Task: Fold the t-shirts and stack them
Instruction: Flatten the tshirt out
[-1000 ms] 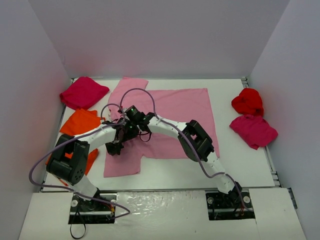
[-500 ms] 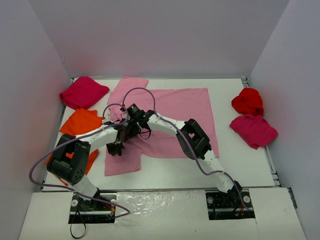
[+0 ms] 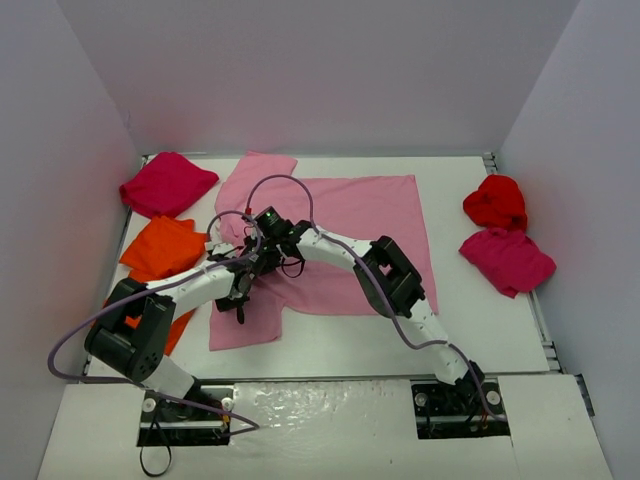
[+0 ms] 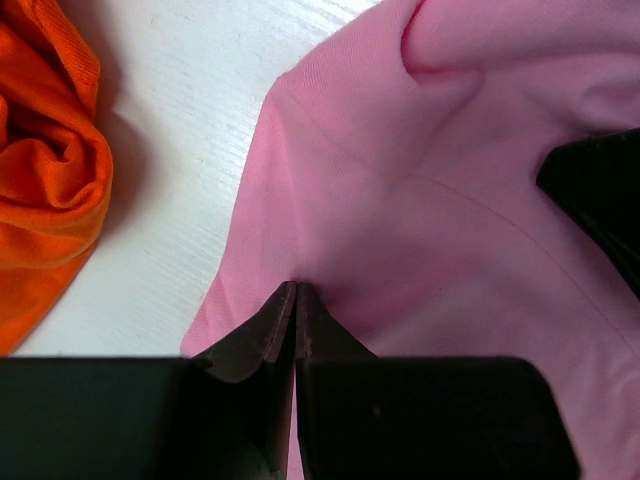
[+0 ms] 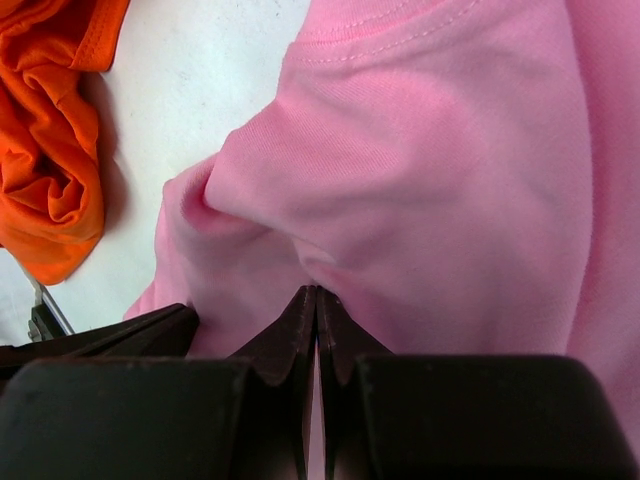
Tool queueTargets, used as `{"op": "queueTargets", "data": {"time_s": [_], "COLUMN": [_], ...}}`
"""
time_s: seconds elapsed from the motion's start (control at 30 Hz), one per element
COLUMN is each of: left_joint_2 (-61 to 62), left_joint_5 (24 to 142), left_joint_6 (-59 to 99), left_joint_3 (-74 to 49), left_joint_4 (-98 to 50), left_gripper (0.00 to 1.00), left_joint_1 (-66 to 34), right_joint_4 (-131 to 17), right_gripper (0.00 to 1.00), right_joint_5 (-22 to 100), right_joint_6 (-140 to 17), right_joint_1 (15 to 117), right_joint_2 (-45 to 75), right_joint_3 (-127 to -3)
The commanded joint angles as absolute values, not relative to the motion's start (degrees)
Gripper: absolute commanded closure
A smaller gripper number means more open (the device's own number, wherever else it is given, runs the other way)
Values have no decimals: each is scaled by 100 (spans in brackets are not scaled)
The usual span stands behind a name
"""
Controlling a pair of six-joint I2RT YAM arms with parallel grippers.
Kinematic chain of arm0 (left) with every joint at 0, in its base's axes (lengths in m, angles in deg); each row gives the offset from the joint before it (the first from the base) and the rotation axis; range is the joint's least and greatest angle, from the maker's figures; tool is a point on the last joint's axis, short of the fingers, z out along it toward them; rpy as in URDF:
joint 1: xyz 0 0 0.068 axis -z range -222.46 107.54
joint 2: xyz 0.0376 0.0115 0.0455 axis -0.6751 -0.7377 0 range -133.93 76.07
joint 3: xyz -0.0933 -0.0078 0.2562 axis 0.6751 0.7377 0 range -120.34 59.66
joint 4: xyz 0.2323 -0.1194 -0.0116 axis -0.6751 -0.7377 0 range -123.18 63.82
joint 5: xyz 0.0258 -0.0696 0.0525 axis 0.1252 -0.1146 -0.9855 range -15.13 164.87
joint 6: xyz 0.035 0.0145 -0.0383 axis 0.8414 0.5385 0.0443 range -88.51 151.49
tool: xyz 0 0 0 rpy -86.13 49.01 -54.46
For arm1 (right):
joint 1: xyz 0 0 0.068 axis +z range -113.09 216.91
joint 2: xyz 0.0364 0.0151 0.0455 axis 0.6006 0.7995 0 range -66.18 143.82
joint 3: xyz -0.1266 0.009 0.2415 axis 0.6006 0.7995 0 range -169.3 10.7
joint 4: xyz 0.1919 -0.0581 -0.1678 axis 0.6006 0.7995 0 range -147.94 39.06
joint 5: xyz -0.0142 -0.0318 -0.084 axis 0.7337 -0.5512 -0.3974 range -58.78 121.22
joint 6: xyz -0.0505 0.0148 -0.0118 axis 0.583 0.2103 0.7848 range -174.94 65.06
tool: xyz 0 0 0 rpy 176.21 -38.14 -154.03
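Fold in hand: left gripper (image 4: 297, 288) and right gripper (image 5: 316, 292), jaws pinched shut on the left side of the pink shirt (image 3: 365, 215) spread mid-table; next, probably, a release by the right gripper.

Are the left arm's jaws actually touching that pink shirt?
Touching. The left wrist view shows the shut jaws pinching a fold of the pink t-shirt.

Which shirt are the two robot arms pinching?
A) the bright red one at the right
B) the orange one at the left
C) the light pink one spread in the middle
C: the left arm's fingers and the right arm's fingers are each closed on a pucker of the light pink shirt, while the orange shirt lies beside them untouched.
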State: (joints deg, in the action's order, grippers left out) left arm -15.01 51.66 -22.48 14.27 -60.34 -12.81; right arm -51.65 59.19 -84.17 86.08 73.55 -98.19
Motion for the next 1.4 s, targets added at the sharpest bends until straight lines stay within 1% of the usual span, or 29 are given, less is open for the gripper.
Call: {"op": "queueTargets", "data": {"time_s": [0.0, 0.07, 0.13, 0.23, 0.43, 0.6, 0.73, 1.17, 1.37], "left_joint_2": [-2774, -2755, -2747, -2735, -2705, -2697, -2650, -2489, -2304], "left_joint_5": [8938, 8937, 8934, 8981, 9006, 9005, 9008, 8992, 9018], "left_joint_6": [-3345, -3367, -3408, -3431, -3664, -3829, -3982, -4179, -4422], "left_joint_3": [3091, 3118, 3120, 3142, 3176, 3189, 3177, 2868, 2854], "left_joint_4": [-4526, -4489, -4481, -4431, -4321, -4293, -4303, -4654, -4791], "left_gripper": [100, 100, 100, 100, 100, 100, 100, 100, 100], "left_joint_1": [-1068, -1037, -1018, -963, -680, -415, -219, 204, 509], "right_joint_4": [-4763, -5218, -5656, -5680, -5563, -5419, -5347, -5291, -5243], "right_gripper": [100, 100, 100, 100, 100, 100, 100, 100, 100], "right_joint_5": [5706, 5812, 5599, 5478, 5450, 5618, 5252, 5869, 5720], "right_joint_6": [-8011, -8048, -8108, -8052, -7956, -7911, -7690, -7946, -7981], "right_joint_1": [8612, 8611, 8579, 8473, 8187, 7905, 7800, 7608, 7470], "right_joint_2": [7291, 6975, 6523, 6175, 5931, 6222, 6549, 8035, 8419], "right_joint_3": [-9194, -8712, -8553, -8668, -9274, -9815, -10118, -11206, -11460]}}
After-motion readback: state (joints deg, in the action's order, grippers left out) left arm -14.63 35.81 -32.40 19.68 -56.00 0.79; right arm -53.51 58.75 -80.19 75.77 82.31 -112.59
